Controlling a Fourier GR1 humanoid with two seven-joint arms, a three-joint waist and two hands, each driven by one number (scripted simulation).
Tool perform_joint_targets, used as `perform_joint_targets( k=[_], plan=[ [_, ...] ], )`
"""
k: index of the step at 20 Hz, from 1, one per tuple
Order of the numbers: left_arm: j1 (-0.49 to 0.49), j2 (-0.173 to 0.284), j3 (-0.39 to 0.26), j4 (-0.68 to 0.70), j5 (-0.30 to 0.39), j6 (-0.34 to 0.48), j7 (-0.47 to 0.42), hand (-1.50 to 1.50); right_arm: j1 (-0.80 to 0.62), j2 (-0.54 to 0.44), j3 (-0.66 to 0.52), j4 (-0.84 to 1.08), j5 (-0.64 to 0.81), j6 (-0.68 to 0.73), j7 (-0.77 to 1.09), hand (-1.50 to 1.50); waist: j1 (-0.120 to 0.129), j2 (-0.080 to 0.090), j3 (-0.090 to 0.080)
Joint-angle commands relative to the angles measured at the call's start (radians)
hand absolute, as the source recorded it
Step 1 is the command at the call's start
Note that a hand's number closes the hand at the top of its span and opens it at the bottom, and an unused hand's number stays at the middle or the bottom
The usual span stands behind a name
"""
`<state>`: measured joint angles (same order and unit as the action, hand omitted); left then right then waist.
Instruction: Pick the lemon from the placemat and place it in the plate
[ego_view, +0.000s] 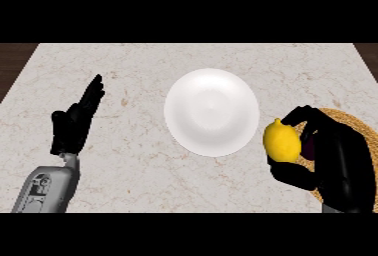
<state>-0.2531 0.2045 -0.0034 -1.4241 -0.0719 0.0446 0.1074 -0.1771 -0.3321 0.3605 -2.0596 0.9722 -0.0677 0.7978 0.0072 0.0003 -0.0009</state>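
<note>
Black right hand (332, 160) curls around the bright yellow, oval lemon (282, 142), gripping it over the woven tan placemat (354, 122), just right of the round white plate (212, 112) on the pale marble counter (133, 170). Left hand (74, 125) rests with straight fingers.

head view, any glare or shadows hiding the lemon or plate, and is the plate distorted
Head view: the lemon is evenly lit, partly covered by the right hand; the plate shows soft shading without harsh glare, and looks taller than wide.
</note>
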Motion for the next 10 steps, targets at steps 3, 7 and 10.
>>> perform_joint_targets(
  k=[3,7,10],
  plan=[
    [0.036,0.012,0.020,-0.014,0.022,-0.037,-0.048,0.00,-0.262,0.197,0.011,0.307,0.016,-0.021,0.017,1.50,0.014,0.003,0.000],
    [-0.012,-0.014,0.012,0.022,-0.008,-0.009,-0.021,0.00,-0.300,0.245,-0.038,0.510,-0.040,-0.107,-0.131,1.50,0.005,0.003,0.001],
    [-0.001,0.001,0.020,0.053,-0.009,-0.032,-0.077,0.00,-0.426,0.281,-0.085,0.702,-0.025,-0.092,-0.127,1.50,0.010,0.005,0.001]
  ],
)
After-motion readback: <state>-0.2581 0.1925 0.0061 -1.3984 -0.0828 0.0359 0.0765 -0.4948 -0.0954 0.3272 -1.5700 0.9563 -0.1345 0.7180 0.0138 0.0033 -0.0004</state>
